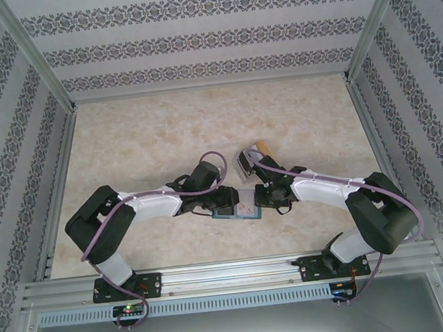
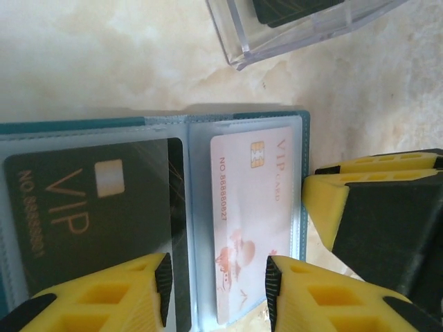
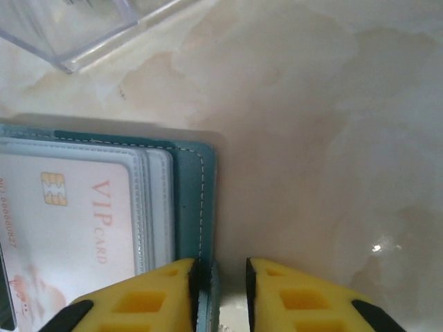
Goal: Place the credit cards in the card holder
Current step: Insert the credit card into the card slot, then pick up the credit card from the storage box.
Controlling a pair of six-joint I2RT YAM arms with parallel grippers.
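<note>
The card holder [image 2: 196, 207] lies open and flat on the table [image 3: 332, 138], with its clear pockets facing up. The left gripper [image 2: 216, 294] is above it, and its two fingers stand well apart. I cannot tell if they touch the pockets.

Between the left fingers are the middle fold of the card holder and the lower part of a pale card [image 2: 252, 221] with a chip and the word VIP. This card sits inside the right pocket. On the outer side of the left finger, a dark card [image 2: 90, 214], also marked VIP, sits inside the left pocket.

The right gripper [image 3: 223, 283] is at the right border of the card holder [image 3: 187, 200]. Its fingers are only a little apart, and they hold nothing. The teal edge of the card holder lies in this narrow gap, just beside the left finger. The right finger is over the bare table. The pale card [image 3: 69, 228] is to the left of these fingers.

In the left wrist view, the right gripper's fingers [image 2: 332, 200] are just beside the card holder's right edge.

A clear box [image 2: 304, 28] stands on the table beyond the fingertips of both grippers, apart from the card holder, with something dark inside. From above, the card holder [image 1: 234, 212] lies between the two grippers and the clear box [image 1: 249, 163] is behind them.
</note>
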